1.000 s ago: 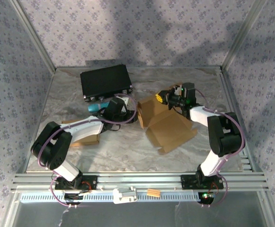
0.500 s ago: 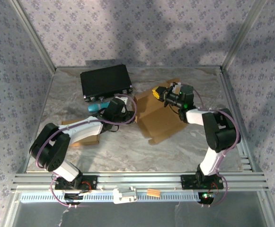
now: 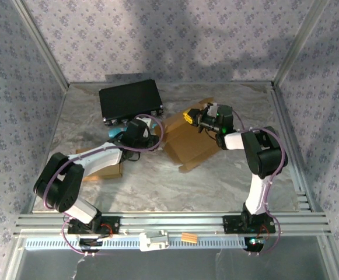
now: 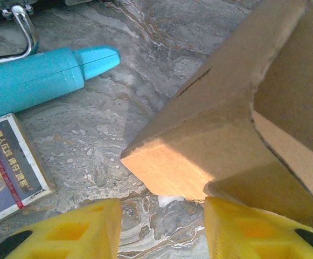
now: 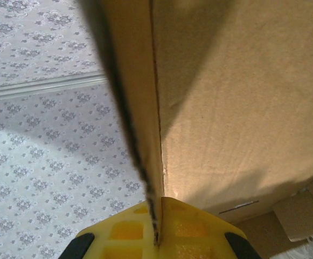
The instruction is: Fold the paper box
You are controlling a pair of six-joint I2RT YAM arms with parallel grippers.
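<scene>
box (image 3: 188,143): cardboard, partly folded, mid-tabletop (image 3: 216,181) | right claw (image 5: 156,216): pinched tight on box's raised 12 o'clock edge | left claw (image 4: 163,226): parted, empty, just short of box's 9 o'clock corner

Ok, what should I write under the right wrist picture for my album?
Right gripper pinching the thin edge of the cardboard box, patterned wall behind.

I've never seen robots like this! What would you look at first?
The brown cardboard box mid-table, one panel pinched in the yellow-fingered right gripper. The left gripper hangs open by its corner, and a black rectangular case sits at the far left.
</scene>
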